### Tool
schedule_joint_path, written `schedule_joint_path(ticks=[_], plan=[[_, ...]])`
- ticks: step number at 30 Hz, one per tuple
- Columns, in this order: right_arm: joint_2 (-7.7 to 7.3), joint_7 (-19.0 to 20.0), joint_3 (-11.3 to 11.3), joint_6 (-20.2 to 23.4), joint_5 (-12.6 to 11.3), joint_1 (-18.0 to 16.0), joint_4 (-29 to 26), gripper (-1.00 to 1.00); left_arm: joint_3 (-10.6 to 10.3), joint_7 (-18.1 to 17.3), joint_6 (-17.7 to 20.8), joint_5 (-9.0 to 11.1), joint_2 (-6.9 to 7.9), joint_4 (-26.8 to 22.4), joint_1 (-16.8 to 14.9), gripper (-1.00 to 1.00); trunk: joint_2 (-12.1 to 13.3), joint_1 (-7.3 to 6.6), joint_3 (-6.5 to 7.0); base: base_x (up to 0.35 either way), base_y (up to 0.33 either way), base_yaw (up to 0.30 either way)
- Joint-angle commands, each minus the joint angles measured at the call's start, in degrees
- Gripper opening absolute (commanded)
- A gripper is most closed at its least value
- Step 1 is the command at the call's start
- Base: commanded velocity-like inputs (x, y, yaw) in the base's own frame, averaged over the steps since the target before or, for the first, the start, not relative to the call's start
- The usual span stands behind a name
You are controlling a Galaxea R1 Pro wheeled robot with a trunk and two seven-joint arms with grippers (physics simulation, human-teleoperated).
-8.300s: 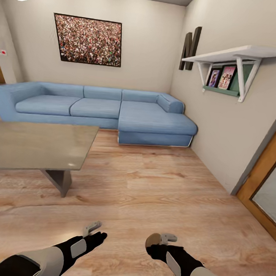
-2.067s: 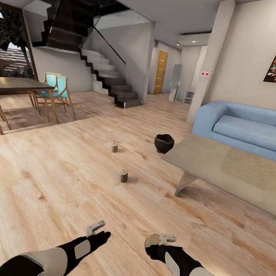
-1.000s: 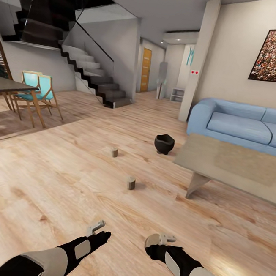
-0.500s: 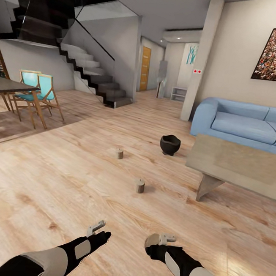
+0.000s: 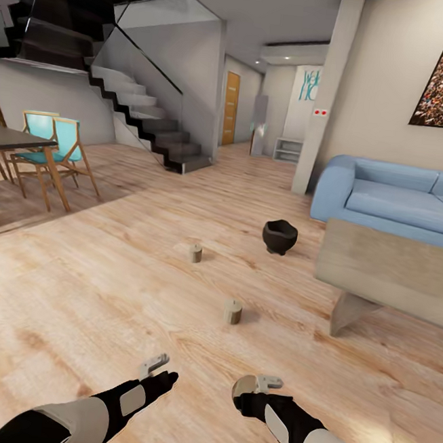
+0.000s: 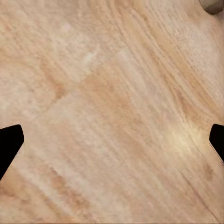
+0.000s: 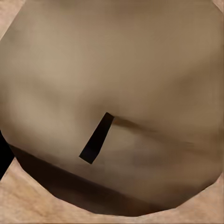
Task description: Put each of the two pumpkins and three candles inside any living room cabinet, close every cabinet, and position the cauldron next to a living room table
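Right gripper (image 5: 253, 386) sits at 5 o'clock in my head view, clamped on a candle (image 7: 112, 107): the tan disc shows at its tip in the head view, and the right wrist cam has the candle top and its dark wick right up close. Left gripper (image 5: 155, 368) at 7 o'clock, spread wide with nothing between the fingers (image 6: 9, 142); its wrist cam looks down on bare plank floor (image 6: 112, 121), with both dark tips at the frame edges.

Outward from there: near candle (image 5: 232, 311) stands upright on the floor at about 12 o'clock, just ahead of the grippers. Far candle (image 5: 195, 253) is further out, about 11 o'clock, also upright, well apart from the first. Cauldron (image 5: 279, 236) sits on the floor around 1 o'clock, upright, mouth up, near the table's (image 5: 387, 266) left end but not touching it. Table at 2 o'clock, sofa (image 5: 394, 202) just behind it. Stairs (image 5: 143, 121) far off at 11, dark dining table with turquoise chairs (image 5: 52, 146) at 10.
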Motion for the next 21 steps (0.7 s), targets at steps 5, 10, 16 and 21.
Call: schedule_joint_path(ticks=[5,10,16,21], plan=[[-0.02,0.1,0.2,0.2,-0.1,0.0,-0.1,-1.0,-0.4,-0.4,0.0,0.6,-0.01,0.2,-0.1,1.0,0.0,0.02,-0.05,0.315,0.145,-0.081],[-0.02,0.3,0.2,0.2,-0.1,0.0,-0.1,-1.0,-0.4,-0.4,0.0,0.6,-0.01,0.2,-0.1,1.0,0.0,0.02,-0.05,0.315,0.153,-0.259],[-0.02,0.3,0.2,0.2,-0.1,0.0,-0.1,-1.0,-0.4,-0.4,0.0,0.6,-0.01,0.2,-0.1,1.0,0.0,0.02,-0.05,0.306,0.198,-0.292],[-0.02,0.3,0.2,0.2,-0.1,0.0,-0.1,-1.0,-0.4,-0.4,0.0,0.6,-0.01,0.2,-0.1,1.0,0.0,0.02,-0.05,0.287,0.228,-0.295]])
